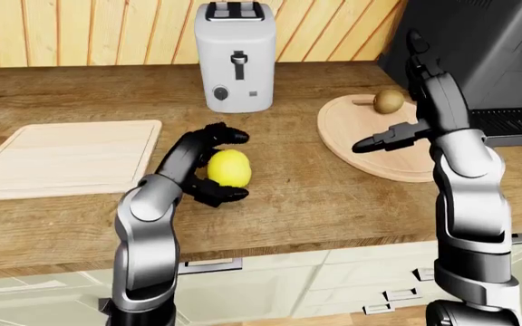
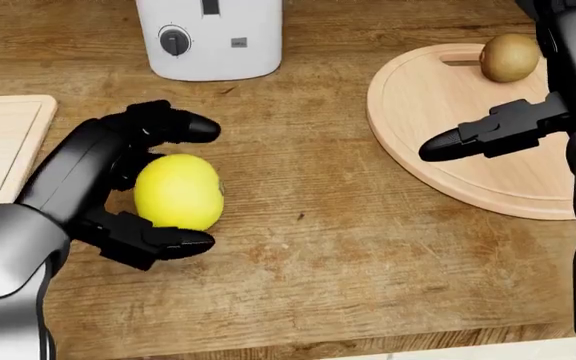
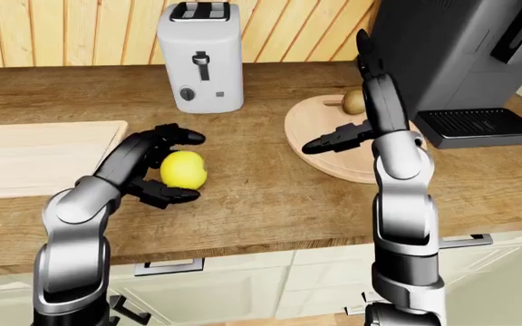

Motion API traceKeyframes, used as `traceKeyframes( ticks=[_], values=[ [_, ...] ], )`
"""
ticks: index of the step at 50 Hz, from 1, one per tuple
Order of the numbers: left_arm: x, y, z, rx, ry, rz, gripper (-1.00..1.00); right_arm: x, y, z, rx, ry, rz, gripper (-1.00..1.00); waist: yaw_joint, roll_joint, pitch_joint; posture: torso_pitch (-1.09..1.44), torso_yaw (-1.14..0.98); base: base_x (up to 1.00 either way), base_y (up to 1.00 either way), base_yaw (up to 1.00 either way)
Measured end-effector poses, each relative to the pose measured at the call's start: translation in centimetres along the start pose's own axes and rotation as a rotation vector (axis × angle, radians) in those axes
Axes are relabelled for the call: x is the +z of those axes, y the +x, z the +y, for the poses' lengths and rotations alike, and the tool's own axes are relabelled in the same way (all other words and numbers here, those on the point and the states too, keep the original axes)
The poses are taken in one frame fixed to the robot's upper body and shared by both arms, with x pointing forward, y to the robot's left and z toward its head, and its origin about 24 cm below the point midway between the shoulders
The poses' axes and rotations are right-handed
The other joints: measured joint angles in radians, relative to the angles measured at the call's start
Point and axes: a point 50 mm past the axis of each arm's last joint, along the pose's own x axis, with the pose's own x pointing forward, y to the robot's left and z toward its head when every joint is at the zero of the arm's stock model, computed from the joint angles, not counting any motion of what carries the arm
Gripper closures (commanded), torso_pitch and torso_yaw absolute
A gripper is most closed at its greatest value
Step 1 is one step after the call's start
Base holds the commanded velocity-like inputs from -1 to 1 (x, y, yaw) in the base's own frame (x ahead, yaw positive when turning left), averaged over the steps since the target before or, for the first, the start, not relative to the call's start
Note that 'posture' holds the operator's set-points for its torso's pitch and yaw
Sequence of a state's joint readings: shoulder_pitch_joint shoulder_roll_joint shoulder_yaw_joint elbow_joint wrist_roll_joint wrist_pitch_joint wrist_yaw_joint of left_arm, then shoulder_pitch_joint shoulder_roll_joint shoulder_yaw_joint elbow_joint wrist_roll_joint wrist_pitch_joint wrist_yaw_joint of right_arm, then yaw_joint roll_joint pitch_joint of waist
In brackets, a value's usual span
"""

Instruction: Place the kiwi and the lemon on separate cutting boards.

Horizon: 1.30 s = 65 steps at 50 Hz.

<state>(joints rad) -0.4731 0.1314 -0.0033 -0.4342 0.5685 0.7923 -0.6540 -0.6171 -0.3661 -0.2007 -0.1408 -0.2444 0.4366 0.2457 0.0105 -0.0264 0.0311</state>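
Observation:
A yellow lemon (image 2: 178,191) lies on the wooden counter. My left hand (image 2: 206,184) cups it from the left, its fingers open above and below the fruit and not closed tight on it. A brown kiwi (image 2: 509,57) rests near the top edge of the round cutting board (image 2: 438,112). My right hand (image 1: 406,112) is open and empty above that board, fingers pointing up and thumb pointing left, just below the kiwi in the view. A pale rectangular cutting board (image 1: 61,156) lies bare at the left, a little left of the lemon.
A white toaster (image 1: 235,58) stands above the lemon near the wooden wall. A dark coffee machine (image 3: 460,54) with a drip tray stands at the right, behind the round board. The counter's near edge (image 1: 316,244) runs along the bottom, drawers below.

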Motion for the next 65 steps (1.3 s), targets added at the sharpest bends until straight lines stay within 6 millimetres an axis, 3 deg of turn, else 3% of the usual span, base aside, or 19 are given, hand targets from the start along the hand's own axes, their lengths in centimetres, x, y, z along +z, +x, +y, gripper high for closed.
traceKeyframes(
  ticks=[8, 9, 11, 13, 15, 17, 22, 24, 43, 58, 65],
  values=[
    [-0.1, -0.2, 0.1, 0.006, 0.002, 0.001, 0.11, -0.1, 0.0, 0.1, 0.001, 0.0, 0.002, -1.0, 0.0, 0.001, -0.001, 0.0, 0.0, 0.0, 0.0, 0.0],
    [0.0, -0.1, 0.1, 0.006, 0.002, 0.001, 0.27, -0.1, 0.0, 0.1, 0.001, 0.0, 0.002, -1.0, 0.0, 0.001, -0.001, 0.0, 0.0, 0.0, 0.0, 0.0],
    [0.0, -0.2, 0.1, 0.006, 0.003, -0.001, 0.29, -0.1, 0.0, 0.1, 0.002, 0.0, 0.002, -1.0, 0.0, 0.001, -0.001, 0.0, 0.0, 0.0, 0.0, 0.0],
    [0.0, -0.2, 0.0, 0.006, 0.005, -0.002, 0.51, -0.1, 0.0, 0.1, 0.002, 0.0, 0.002, -1.0, 0.0, 0.001, -0.002, 0.0, 0.0, 0.0, 0.0, 0.0],
    [0.0, -0.2, 0.1, 0.007, 0.006, -0.003, 0.58, 0.0, 0.0, 0.0, 0.001, -0.001, 0.002, -1.0, 0.0, 0.001, -0.002, 0.0, 0.0, 0.0, 0.0, 0.0],
    [0.1, -0.2, 0.1, 0.005, 0.007, -0.002, 0.83, 0.1, 0.0, -0.1, -0.001, 0.0, 0.001, -1.0, 0.0, 0.001, -0.001, 0.0, 0.0, 0.0, 0.0, 0.0],
    [0.3, -0.2, 0.3, -0.001, 0.01, 0.001, 0.83, 0.3, 0.1, -0.2, -0.001, -0.001, -0.005, -1.0, 0.0, 0.0, 0.001, 0.0, 0.0, 0.0, 0.0, 0.0],
    [0.6, -0.3, 0.5, 0.004, 0.014, -0.003, 1.0, 0.3, 0.1, -0.2, -0.002, -0.002, -0.004, -1.0, 0.0, -0.001, 0.002, 0.0, 0.0, 0.0, 0.0, 0.0],
    [2.8, -1.7, 3.7, 0.089, 0.047, -0.041, 1.0, -0.2, 0.2, -0.2, -0.013, 0.004, 0.006, -1.0, -0.001, 0.001, 0.006, 0.0, 0.0, 0.0, 0.0, 0.0],
    [2.0, -4.0, 10.5, 0.287, 0.068, 0.031, 1.0, -0.3, 0.0, 0.1, -0.01, 0.009, 0.008, -1.0, -0.003, 0.014, 0.008, 0.0, 0.0, 0.0, 0.0, 0.0],
    [1.0, -3.7, 13.4, 0.332, 0.082, 0.096, 1.0, -0.1, 0.0, -0.1, -0.013, 0.008, 0.003, -1.0, -0.002, 0.018, 0.008, 0.0, 0.0, 0.0, 0.0, 0.0]
  ],
)
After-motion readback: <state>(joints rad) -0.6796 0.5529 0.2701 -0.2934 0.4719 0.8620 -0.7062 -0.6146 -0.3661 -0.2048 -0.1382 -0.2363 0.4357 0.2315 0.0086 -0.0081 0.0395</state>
